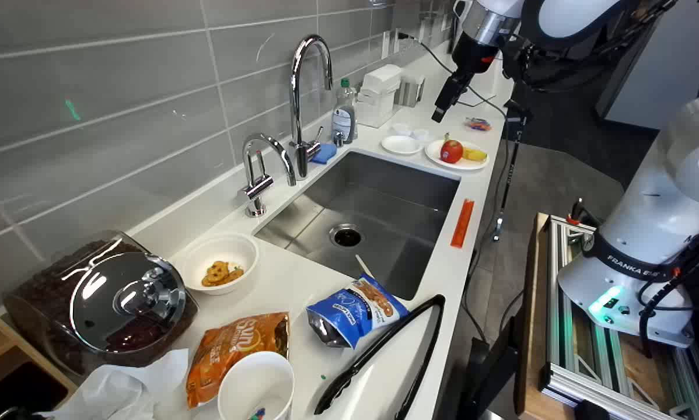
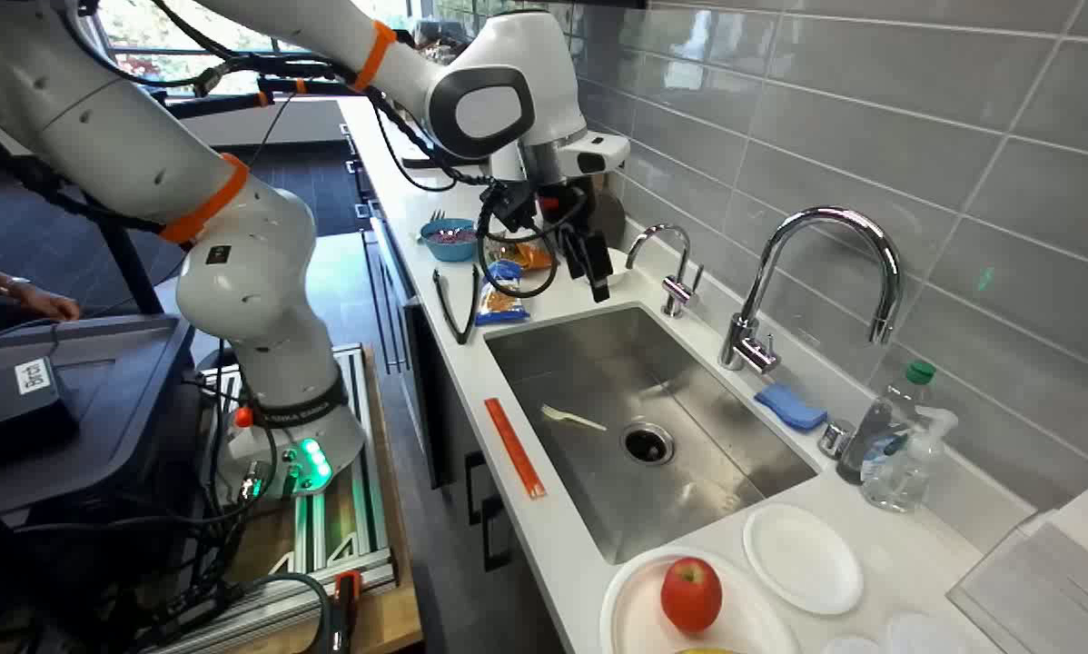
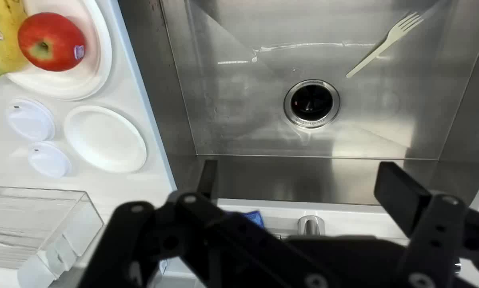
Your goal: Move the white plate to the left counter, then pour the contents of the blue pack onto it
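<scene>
Hanging parted, two jaws, one plain white plate [image 3: 105, 139], one blue pack [image 1: 349, 310]

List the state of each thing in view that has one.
Jaws: apart, nothing between them
White plate: face up, bare
Blue pack: lying down, one end apparently open
Orange bag: lying down
Large plate: holds apple, banana
Bowl: upright, snacks inside
White cup: upright, small items inside
Glass jar: lid on
Tall faucet: not running
Small faucet: not running
Tongs: spread open
Fork: lying in sink
Green-capped bottle: upright
</scene>
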Controlling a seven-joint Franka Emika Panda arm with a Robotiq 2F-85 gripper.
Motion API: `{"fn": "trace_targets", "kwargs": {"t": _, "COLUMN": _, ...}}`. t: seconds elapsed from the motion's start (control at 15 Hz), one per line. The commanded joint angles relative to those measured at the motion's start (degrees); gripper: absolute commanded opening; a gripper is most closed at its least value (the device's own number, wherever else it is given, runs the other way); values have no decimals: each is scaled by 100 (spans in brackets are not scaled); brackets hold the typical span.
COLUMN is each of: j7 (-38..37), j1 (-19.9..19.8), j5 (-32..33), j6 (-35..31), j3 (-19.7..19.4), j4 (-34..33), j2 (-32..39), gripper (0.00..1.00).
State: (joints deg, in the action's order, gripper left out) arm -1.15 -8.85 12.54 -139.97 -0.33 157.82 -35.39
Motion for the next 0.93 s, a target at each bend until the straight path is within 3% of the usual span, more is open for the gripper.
{"fn": "trace_targets", "kwargs": {"t": 0.0, "j7": -8, "j1": 16, "j5": 9, "j6": 15, "j3": -13, "j4": 2, "j2": 4, "gripper": 100}}
{"fn": "trace_targets", "kwargs": {"t": 0.4, "j7": -8, "j1": 16, "j5": 9, "j6": 15, "j3": -13, "j4": 12, "j2": 28, "gripper": 100}}
{"fn": "trace_targets", "kwargs": {"t": 0.6, "j7": -725, "j1": -381, "j5": 532, "j6": -682, "j3": 437, "j4": -107, "j2": 715, "gripper": 100}}
{"fn": "trace_targets", "kwargs": {"t": 0.87, "j7": -1926, "j1": -1287, "j5": 1934, "j6": -1761, "j3": 1341, "j4": -404, "j2": 1605, "gripper": 100}}
